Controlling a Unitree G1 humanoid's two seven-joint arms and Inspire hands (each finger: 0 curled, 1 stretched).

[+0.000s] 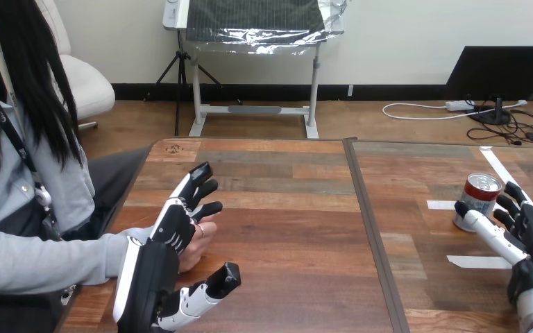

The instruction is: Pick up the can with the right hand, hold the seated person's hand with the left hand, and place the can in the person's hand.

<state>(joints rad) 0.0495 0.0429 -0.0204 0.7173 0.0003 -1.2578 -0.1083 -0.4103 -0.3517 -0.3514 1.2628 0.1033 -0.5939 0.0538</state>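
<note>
Left robot hand [170, 232]: at the tabletop's [284, 229] left edge, back turned to the camera, fingers straight and fanned upward, thumb stuck out low and well clear. Open. It sits in front of the person's hand [201, 244], which shows just past its right edge; the two overlap and look to be touching. No finger or thumb is curled round the person's hand, so I would not call this a hold yet.

Right robot hand [531, 232]: at the far right, reaching at the can [481, 194]. Thumb runs straight across the can's lower front, and the fingers stand just beside its right flank, loosely spread. Open about the can, not clamped on it.

The can stands upright on the tabletop among white tape strips [479, 261], well apart from the person's hand on the other side.

Progress, as judged:
- Early stage, with both hands set at their targets.
- Nothing finished: the can is not gripped or lifted, and the person's hand is not clasped.
- Left to do: close on the can, raise it, carry it across the tabletop, take the person's hand, and set the can in it.
</note>
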